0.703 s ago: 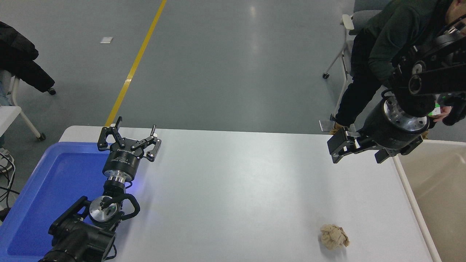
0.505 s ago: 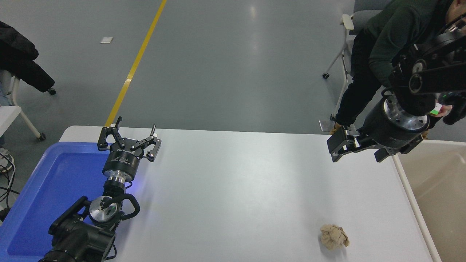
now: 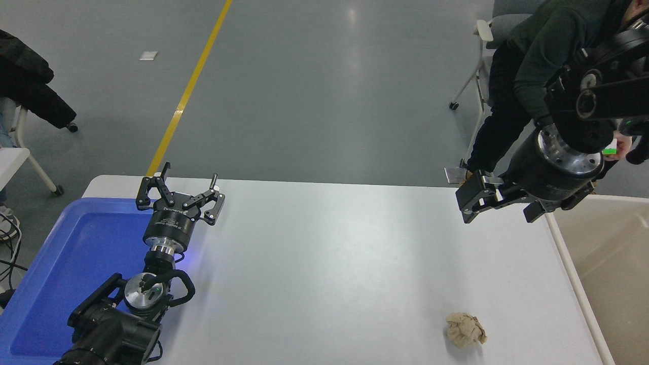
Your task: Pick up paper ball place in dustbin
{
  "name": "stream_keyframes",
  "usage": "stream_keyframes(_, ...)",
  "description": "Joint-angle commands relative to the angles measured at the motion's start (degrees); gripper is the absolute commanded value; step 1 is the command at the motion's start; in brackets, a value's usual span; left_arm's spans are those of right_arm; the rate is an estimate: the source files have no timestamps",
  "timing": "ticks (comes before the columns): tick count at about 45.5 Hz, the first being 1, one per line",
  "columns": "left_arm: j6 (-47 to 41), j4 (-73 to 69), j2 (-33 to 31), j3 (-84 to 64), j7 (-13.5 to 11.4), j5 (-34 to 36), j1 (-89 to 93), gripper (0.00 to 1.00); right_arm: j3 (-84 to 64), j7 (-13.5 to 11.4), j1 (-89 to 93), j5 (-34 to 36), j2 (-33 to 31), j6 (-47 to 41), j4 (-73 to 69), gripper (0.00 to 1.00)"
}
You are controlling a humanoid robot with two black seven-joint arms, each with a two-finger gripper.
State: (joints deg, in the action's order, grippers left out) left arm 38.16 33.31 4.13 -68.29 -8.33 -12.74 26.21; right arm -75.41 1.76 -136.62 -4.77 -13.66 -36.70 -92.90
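The paper ball (image 3: 465,330), a crumpled tan wad, lies on the white table (image 3: 329,263) near its front right corner. The cream-beige dustbin (image 3: 606,268) stands at the table's right edge, partly cut off by the picture. My right gripper (image 3: 476,200) hangs in the air over the table's far right edge, well behind and above the ball and just left of the bin's far corner. My left gripper (image 3: 183,186) is open and empty, parked at the lower left by the blue tray.
A shallow blue tray (image 3: 61,263) lies at the table's left end under the left arm. A person in dark clothes sits behind the right arm, holding a colourful cube (image 3: 610,149). Chairs stand at the far left and far right.
My right arm has drifted slightly up and to the right. The person's hand with the cube has moved a little. The paper ball and the left arm have not moved.
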Motion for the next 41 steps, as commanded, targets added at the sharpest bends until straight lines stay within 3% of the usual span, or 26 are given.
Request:
stream_keyframes(1, 0.0, 0.0, 0.0, 0.0, 0.0, 0.0, 0.0, 0.99, -0.1, 0.0, -1.0, 0.0, -0.1, -0.3, -0.8, 1.00)
stream_keyframes(20, 0.0, 0.0, 0.0, 0.0, 0.0, 0.0, 0.0, 0.99, 0.1, 0.1, 4.4, 0.2, -0.3, 2.3, -1.5, 1.00)
stream_keyframes(31, 0.0, 0.0, 0.0, 0.0, 0.0, 0.0, 0.0, 0.99, 3.1, 0.2, 16.7, -0.9, -2.0, 10.9, -1.4, 1.00)
stream_keyframes(41, 0.0, 0.0, 0.0, 0.0, 0.0, 0.0, 0.1, 0.99, 7.6, 0.1, 30.7, -4.3, -1.0, 25.5, -0.5, 1.00)
